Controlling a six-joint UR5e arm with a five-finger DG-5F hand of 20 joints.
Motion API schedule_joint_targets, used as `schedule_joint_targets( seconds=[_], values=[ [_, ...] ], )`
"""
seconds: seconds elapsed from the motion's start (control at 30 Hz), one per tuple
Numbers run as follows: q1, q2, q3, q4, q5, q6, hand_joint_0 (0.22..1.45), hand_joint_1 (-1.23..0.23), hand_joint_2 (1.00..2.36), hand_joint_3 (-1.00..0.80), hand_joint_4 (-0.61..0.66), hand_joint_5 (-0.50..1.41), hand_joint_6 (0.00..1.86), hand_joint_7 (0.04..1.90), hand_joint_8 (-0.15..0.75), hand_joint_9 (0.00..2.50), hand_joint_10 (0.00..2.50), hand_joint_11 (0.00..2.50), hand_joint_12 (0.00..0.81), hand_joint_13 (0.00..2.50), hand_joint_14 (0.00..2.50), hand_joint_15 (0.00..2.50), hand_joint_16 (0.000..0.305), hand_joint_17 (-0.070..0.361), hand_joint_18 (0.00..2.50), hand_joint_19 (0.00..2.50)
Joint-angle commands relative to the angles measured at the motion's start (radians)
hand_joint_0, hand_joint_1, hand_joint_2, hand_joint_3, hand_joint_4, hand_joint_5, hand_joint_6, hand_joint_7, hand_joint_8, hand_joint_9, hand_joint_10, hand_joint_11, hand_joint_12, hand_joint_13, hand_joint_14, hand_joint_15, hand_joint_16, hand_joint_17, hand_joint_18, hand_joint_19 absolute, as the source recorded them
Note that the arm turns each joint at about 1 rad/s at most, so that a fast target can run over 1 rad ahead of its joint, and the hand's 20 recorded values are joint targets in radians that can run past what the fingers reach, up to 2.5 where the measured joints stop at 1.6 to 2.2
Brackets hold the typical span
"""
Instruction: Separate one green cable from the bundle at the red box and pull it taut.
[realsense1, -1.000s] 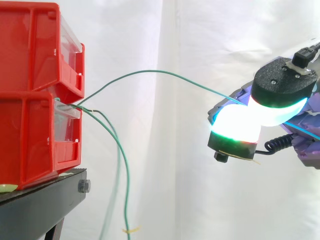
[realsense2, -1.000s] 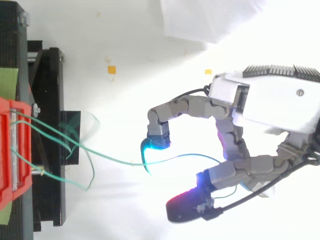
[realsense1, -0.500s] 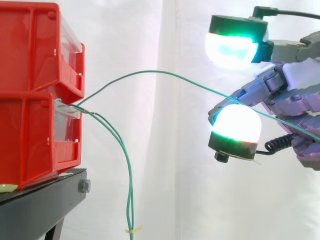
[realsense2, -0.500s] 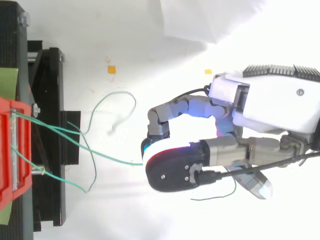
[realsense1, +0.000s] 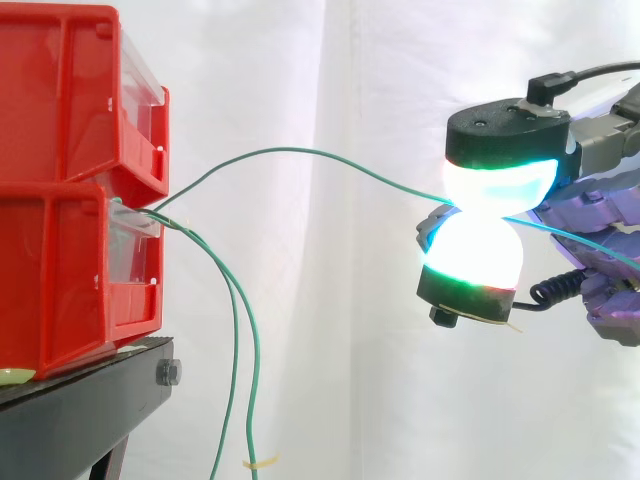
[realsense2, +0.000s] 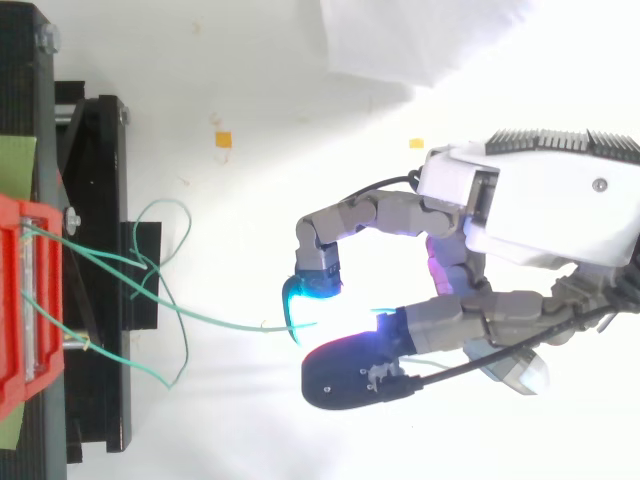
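Green cable (realsense1: 300, 150) arches from the red bins (realsense1: 60, 270) at the left across to the hand (realsense2: 540, 210) at the right, still curved rather than straight. The hand is clamped on it, two glowing pads (realsense1: 470, 250) pressed together around it. Other green cables (realsense1: 245, 380) hang loose beside the black stand (realsense1: 80, 420).

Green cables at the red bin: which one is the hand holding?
The uppermost green cable, arching right into the hand; the others hang down.
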Motion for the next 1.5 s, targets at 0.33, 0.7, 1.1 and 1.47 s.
schedule_joint_targets(
  seconds=[0.33, 0.7, 1.1, 1.47],
  values=[
    [0.000, 0.000, 0.000, 0.000, 0.000, -0.001, 0.75, -0.68, 1.02, -0.24, -0.03, 0.15, 0.50, 1.29, 0.208, 2.23, 0.03, 0.75, 0.400, 1.77, 0.03, 0.84, 0.042, 0.095, 1.26, 0.93],
    [0.000, 0.000, 0.000, 0.000, 0.000, -0.003, 0.53, -0.58, 1.00, -0.50, 0.00, 0.15, 0.50, 1.30, 0.223, 2.22, 0.03, 0.71, 0.396, 1.79, 0.02, 0.85, 0.050, 0.112, 1.29, 0.89],
    [0.000, 0.000, 0.000, 0.000, 0.000, -0.007, 0.45, -0.24, 1.00, -0.50, 0.01, 0.15, 0.50, 1.29, 0.218, 2.24, 0.02, 0.63, 0.414, 1.82, 0.02, 0.81, 0.060, 0.134, 1.35, 0.83],
    [0.002, 0.000, 0.000, 0.000, 0.000, -0.006, 0.67, -0.42, 1.00, -0.50, -0.04, 0.15, 0.50, 1.29, 0.147, 2.26, 0.03, 0.72, 0.397, 1.78, 0.02, 0.84, 0.043, 0.096, 1.25, 0.90]
  ],
)
